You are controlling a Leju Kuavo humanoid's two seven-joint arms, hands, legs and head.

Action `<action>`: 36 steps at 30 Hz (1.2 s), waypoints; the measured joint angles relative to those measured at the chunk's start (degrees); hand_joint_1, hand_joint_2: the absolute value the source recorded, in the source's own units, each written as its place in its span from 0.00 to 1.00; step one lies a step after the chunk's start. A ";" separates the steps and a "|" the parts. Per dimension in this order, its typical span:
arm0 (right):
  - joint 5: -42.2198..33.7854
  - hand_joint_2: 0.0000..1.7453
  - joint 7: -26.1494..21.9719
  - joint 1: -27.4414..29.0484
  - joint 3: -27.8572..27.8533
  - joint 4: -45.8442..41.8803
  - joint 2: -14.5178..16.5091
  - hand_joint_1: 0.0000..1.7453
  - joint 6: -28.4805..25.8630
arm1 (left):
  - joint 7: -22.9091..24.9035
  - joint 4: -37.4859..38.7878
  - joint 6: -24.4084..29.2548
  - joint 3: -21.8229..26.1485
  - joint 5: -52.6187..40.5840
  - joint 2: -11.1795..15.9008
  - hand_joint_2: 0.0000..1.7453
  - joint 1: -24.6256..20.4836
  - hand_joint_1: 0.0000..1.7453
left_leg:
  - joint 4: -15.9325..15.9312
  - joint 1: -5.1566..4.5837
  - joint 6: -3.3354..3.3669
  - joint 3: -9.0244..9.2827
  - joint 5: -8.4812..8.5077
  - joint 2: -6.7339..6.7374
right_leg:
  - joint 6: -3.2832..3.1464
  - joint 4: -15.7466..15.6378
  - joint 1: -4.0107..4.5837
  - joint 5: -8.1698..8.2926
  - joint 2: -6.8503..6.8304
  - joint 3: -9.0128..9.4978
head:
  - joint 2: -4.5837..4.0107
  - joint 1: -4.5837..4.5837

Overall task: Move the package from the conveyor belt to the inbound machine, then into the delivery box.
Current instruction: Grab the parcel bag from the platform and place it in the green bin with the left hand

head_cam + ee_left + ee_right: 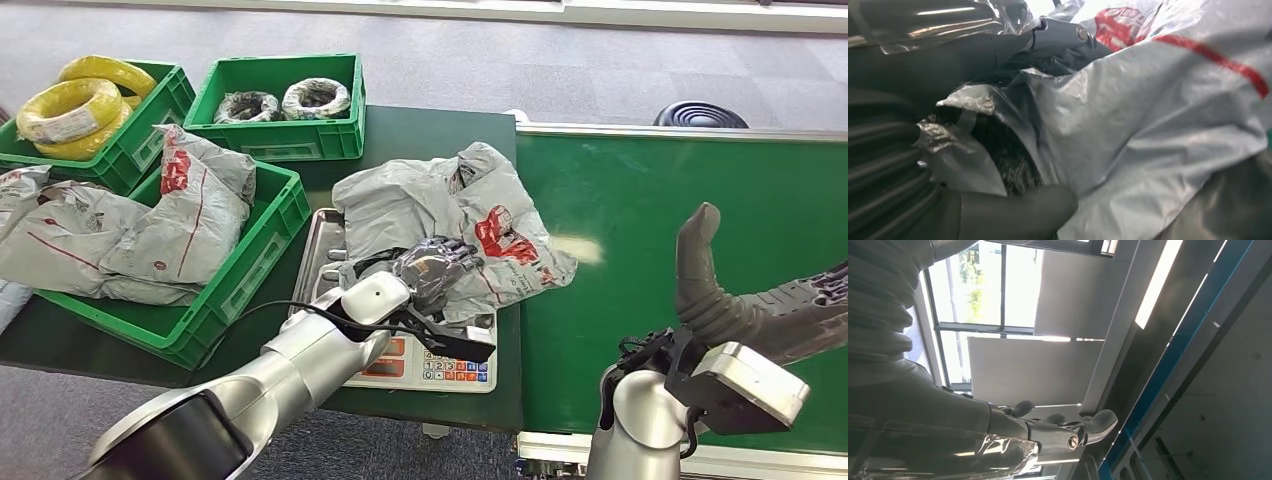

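Note:
A crumpled grey package (pixel 420 205) with red print lies on the scale-like inbound machine (pixel 440 365), spilling over onto the green conveyor belt (pixel 660 230). My left hand (pixel 435 265) grips its near edge. In the left wrist view a fold of the package (pixel 1148 125) is bunched between the thumb (pixel 1018 210) and the fingers (pixel 1058 35). My right hand (pixel 760 300) hovers over the belt's near right part, palm turned up, fingers apart and holding nothing. The right hand (pixel 1048 435) faces the ceiling and windows in its wrist view.
A green delivery box (pixel 255 265) holding several grey packages stands left of the machine. Two green crates at the back hold yellow coils (pixel 75 105) and wrapped coils (pixel 285 100). More grey bags lie at the far left edge. A dark round object (pixel 700 115) sits beyond the belt.

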 joint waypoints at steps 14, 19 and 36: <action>0.02 1.00 0.00 -0.08 0.00 0.22 0.00 0.00 0.00 | -0.38 0.47 -0.39 0.00 0.01 0.34 1.00 0.00 0.92 | 0.00 0.00 -0.01 -0.11 0.00 0.01 | 0.00 0.00 0.00 -0.01 0.00 -0.16 | 0.00 -0.01; 0.02 1.00 0.00 -0.08 0.00 0.22 0.00 0.00 0.00 | -0.43 0.51 -0.40 0.00 0.01 0.36 1.00 0.00 0.92 | 0.00 0.00 -0.01 -0.12 0.00 0.01 | 0.00 0.00 0.00 0.00 0.00 -0.16 | 0.00 0.01; -1.21 1.00 0.00 -0.07 -0.75 0.31 -0.02 0.00 0.00 | -5.76 -8.11 20.39 17.78 23.84 3.47 1.00 -2.79 0.92 | 0.01 0.01 0.00 -0.38 0.06 0.06 | -0.02 0.04 0.01 0.04 0.03 -0.50 | 0.00 -0.01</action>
